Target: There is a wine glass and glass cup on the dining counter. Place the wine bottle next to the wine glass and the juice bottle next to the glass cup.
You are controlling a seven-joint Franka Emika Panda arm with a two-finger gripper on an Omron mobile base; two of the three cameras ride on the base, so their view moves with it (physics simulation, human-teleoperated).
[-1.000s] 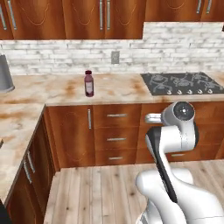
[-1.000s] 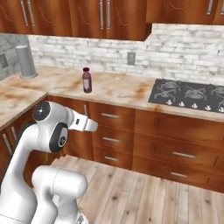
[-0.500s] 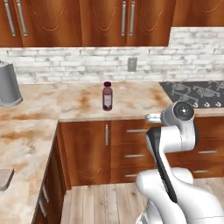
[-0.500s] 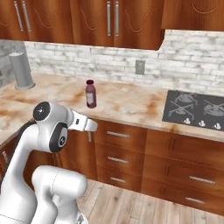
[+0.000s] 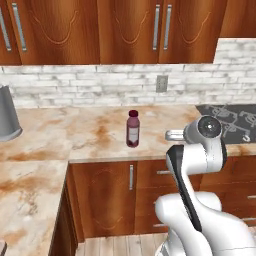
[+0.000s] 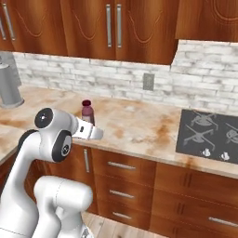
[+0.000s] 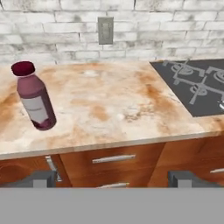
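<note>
A dark purple juice bottle (image 5: 132, 128) with a dark red cap and a pale label stands upright on the marbled tan worktop (image 5: 75, 135), toward its near edge and well apart from the white brick backsplash (image 5: 100, 87) behind it. In the hand view the bottle (image 7: 34, 96) sits at the left, leaning in the picture because the camera is rolled, with a wall outlet (image 7: 105, 30) on the bricks farther back and to its right. The black gas cooktop (image 6: 211, 135) is set into the worktop well to the right of the bottle. A grey metal canister (image 5: 7, 115) stands at the far left of the worktop, near the backsplash, well apart from the bottle. Dark wood wall cabinets (image 6: 111, 28) with vertical bar handles hang above the bricks, and matching base cabinets and drawers (image 6: 125, 172) run under the worktop. The end effector (image 7: 111, 178) hangs in front of the cabinet fronts, short of the bottle; its two dark fingertips (image 7: 40, 178) stand far apart at the bottom of the hand view, spread wide with nothing between them, touching nothing.
</note>
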